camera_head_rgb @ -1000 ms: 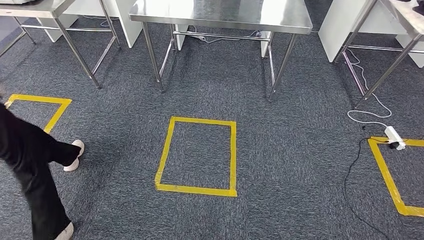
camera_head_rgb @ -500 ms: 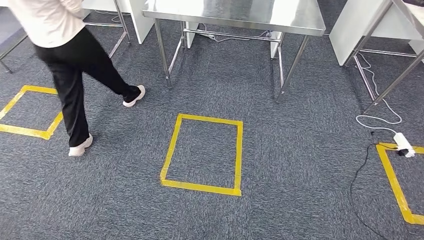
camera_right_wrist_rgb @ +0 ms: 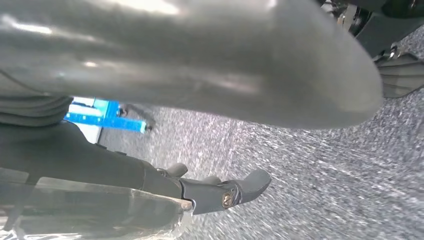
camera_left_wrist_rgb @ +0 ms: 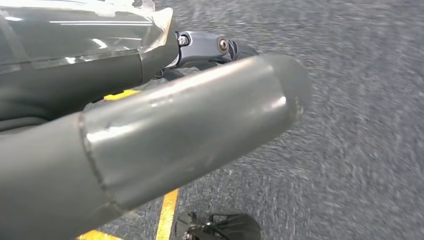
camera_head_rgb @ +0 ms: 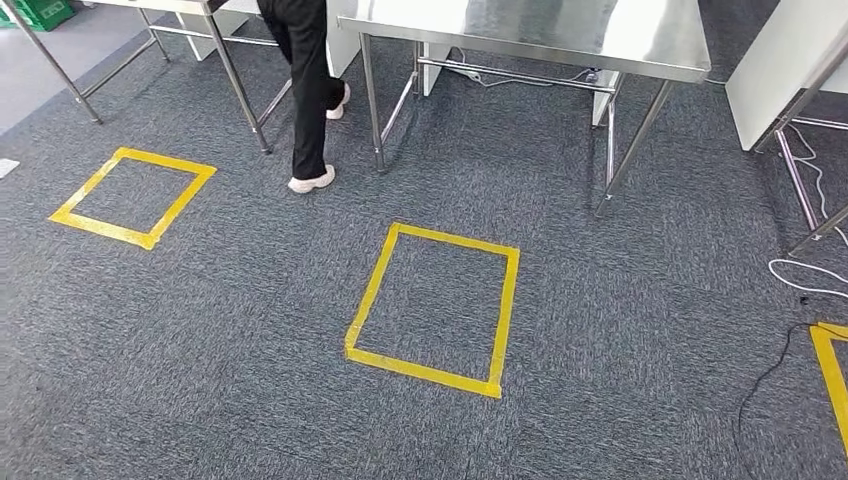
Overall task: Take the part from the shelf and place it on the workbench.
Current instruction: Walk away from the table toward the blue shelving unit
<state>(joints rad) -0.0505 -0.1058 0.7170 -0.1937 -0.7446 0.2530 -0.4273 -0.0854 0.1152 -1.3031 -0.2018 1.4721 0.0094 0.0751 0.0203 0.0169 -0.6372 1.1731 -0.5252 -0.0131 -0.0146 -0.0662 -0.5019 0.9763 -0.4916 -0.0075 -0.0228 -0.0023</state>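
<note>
Steel table (camera_head_rgb: 560, 35) at far centre, legs on grey carpet (camera_head_rgb: 250, 330). Yellow tape square (camera_head_rgb: 433, 308) in the middle of the floor; a second square (camera_head_rgb: 133, 196) to the left. Person (camera_head_rgb: 308, 90) stands by the table's left legs. Left hand (camera_left_wrist_rgb: 150, 125) and right hand (camera_right_wrist_rgb: 210, 75) hang above carpet, holding nothing, fingers spread. Part's whereabouts: cannot tell.

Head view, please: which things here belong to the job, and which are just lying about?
Job: steel table, probably the workbench; yellow tape square before it, perhaps a standing mark.
Lying about: white cable; black cable; green crate; second tape square; a person.
</note>
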